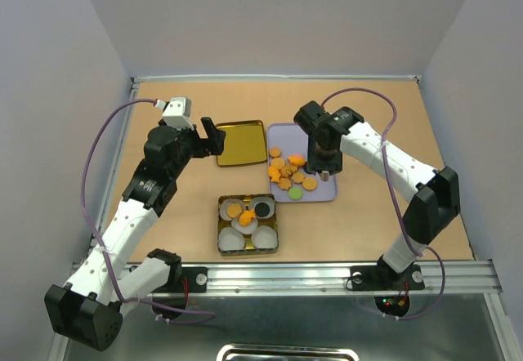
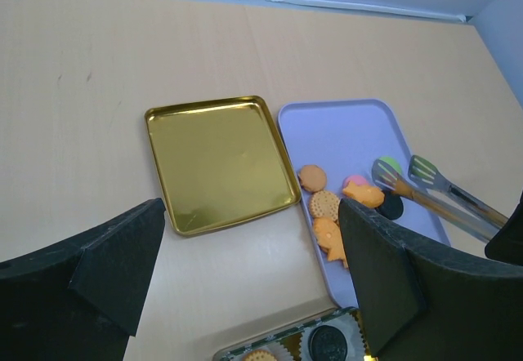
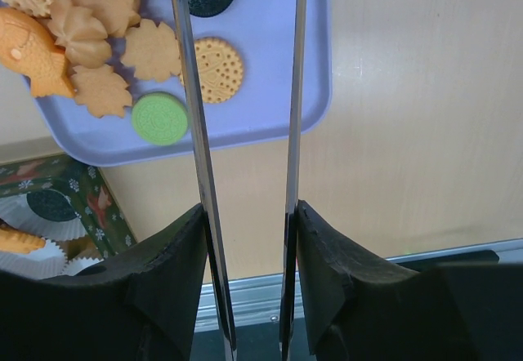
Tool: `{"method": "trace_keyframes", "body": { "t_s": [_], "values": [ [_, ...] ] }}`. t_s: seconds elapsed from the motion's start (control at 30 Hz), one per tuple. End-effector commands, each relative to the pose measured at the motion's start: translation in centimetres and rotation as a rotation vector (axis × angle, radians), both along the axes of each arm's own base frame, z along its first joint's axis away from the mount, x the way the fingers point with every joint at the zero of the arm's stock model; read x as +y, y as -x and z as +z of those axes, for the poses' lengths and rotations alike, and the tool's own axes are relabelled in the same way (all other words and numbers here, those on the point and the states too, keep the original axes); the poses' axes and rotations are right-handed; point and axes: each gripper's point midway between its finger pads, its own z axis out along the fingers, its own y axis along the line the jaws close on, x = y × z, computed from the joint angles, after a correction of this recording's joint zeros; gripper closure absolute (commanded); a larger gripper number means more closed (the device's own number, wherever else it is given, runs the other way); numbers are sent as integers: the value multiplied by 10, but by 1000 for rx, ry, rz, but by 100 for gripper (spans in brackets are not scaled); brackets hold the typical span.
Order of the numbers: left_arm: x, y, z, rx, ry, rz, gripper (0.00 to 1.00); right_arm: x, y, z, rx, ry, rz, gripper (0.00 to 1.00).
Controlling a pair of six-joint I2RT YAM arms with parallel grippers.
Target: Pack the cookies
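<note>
On the tan table [image 1: 392, 132], most of the cookies [image 1: 288, 173] lie on the lavender tray [image 1: 282, 136] at mid-table and only a few sit in the tin [image 1: 220, 229] by the near edge, but they fill three of its five cups, so I judge packing over half done; my right gripper [image 3: 247, 222] clamps the tongs [image 3: 189, 91], my left gripper [image 2: 249, 214] hangs wide and empty.

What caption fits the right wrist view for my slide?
Right pincer grips metal tongs above the purple tray of cookies, partly filled tin at lower left.
</note>
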Motion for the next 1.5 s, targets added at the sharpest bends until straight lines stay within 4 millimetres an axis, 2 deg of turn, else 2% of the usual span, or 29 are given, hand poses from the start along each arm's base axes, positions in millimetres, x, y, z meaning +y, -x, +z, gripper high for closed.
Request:
{"method": "trace_keyframes", "body": {
  "t_s": [0.0,0.33,0.7,0.8,0.93,1.03,1.17,1.2,1.27,1.47],
  "values": [
    [-1,-1,17,-69,10,-6,1,-1,-8,-3,-35,-6,-21,50],
    [-1,0,19,-70,7,-9,1,8,-13,-13,-25,-37,-12,52],
    [1,2,17,-69,7,-1,1,5,-4,-19,-4,-45,-21,57],
    [1,2,17,-69,6,-2,1,4,0,-24,10,-44,-20,62],
    [1,2,21,-76,6,0,1,3,-1,-22,-1,-43,-23,64],
    [1,1,22,-75,4,1,1,6,-13,0,-64,-57,-21,64],
    [2,1,26,-80,4,2,1,8,-19,24,-96,-64,-20,64],
    [2,0,28,-83,7,4,1,13,-25,40,-129,-91,-20,64],
    [1,0,29,-84,10,2,1,16,-27,60,-159,-120,-17,64],
    [-1,-1,31,-80,27,3,1,20,-16,85,-176,-201,9,65]
  ]
}}
